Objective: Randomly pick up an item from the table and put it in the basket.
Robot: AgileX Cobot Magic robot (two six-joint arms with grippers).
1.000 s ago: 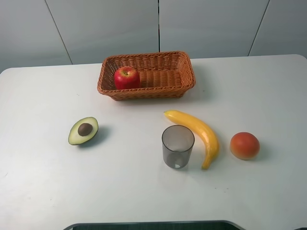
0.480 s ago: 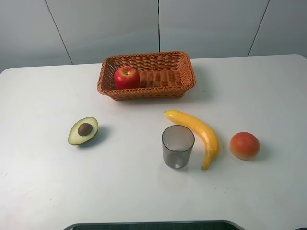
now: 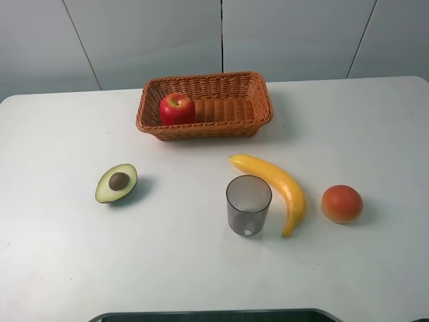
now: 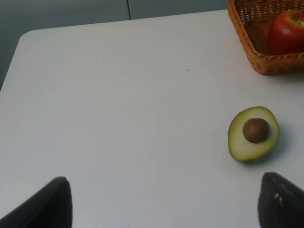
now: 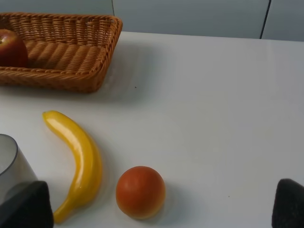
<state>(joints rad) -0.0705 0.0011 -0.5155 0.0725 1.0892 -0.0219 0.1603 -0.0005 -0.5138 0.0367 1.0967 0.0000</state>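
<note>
1. Apple (image 3: pixel 177 109) sits inside the wicker basket (image 3: pixel 228 122), tucked against its left end, well apart from both grippers — nothing is touching it. The left wrist view catches the apple at the basket's corner, and the right wrist view shows a large part of it.

2. Left gripper (image 4: pixel 166 202) hangs over bare table (image 3: pixel 60 255), its two dark fingers (image 4: pixel 47 204) spread wide with nothing between them. The halved avocado (image 4: pixel 253 133) lies cut side up just ahead of one fingertip, between that gripper and the basket.

3. Right gripper (image 5: pixel 161 206) is likewise spread wide and empty. Ahead of its fingertips lie the orange-pink round fruit (image 5: pixel 140 191), the yellow banana (image 5: pixel 80 161) and the grey translucent cup (image 5: pixel 12 164), which stands close by one finger.

4. Neither arm shows in the high view — both are pulled back off the near edge.

5. Basket stands near the far edge, about mid-width. Wide white room lies to its left and right. In the high view the cup stands upright just beside the banana, with the round fruit farther right.
</note>
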